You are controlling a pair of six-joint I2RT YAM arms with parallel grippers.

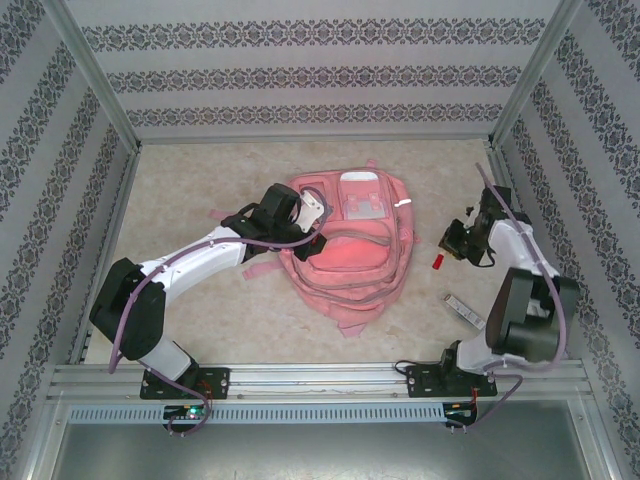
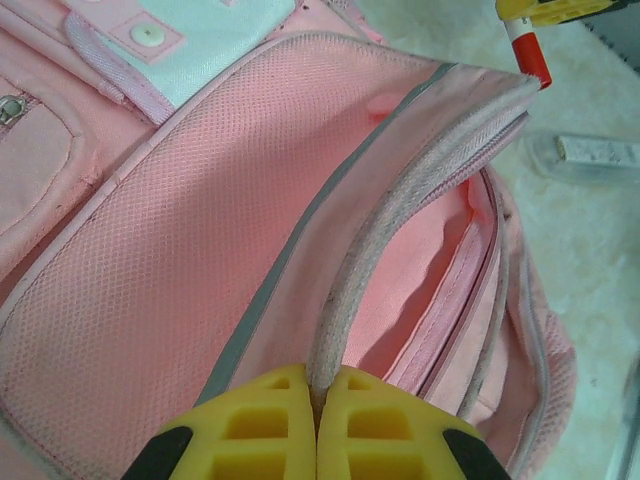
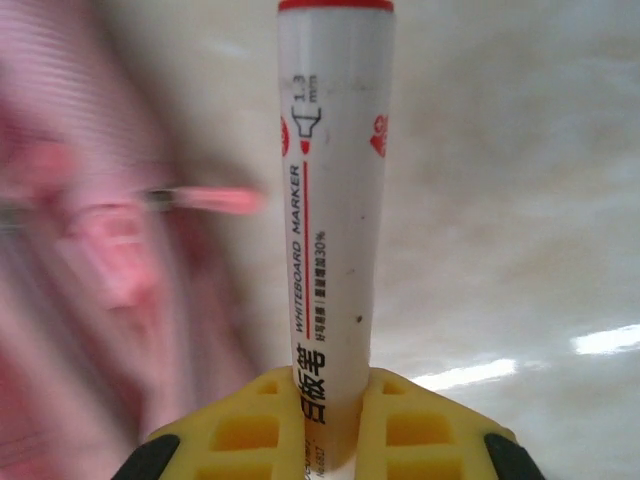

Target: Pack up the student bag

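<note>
Midway across the table [image 1: 190, 190], student bag [image 1: 350, 262]: it lies flat with its front pockets up and one of them gaping.
Left gripper [image 2: 318, 388]: at the bag's left rim, yellow jaws clenched on the grey zip-edged lip of the flap, lifting the mouth.
Right gripper [image 3: 325, 400]: off the bag's right side, jaws grasping a whiteboard marker [image 3: 335, 190] by one end of its barrel.
Marker feel: a hard, smooth white plastic cylinder with red print and a red end. You should find it light but slippery, so it may pivot between the pads.
Bag handling: the fabric is soft and limp, so expect it to sag and slide rather than hold its shape. Your best hold is the stiffer piped zip edge you already have, not the loose mesh panel.
Bag materials: pink woven cloth outside, fine pink mesh lining, a pale patch with a round stud, grey binding tape.
Bag mouth: a narrow curved slot, so you will probably need to lead the marker in end first.
</note>
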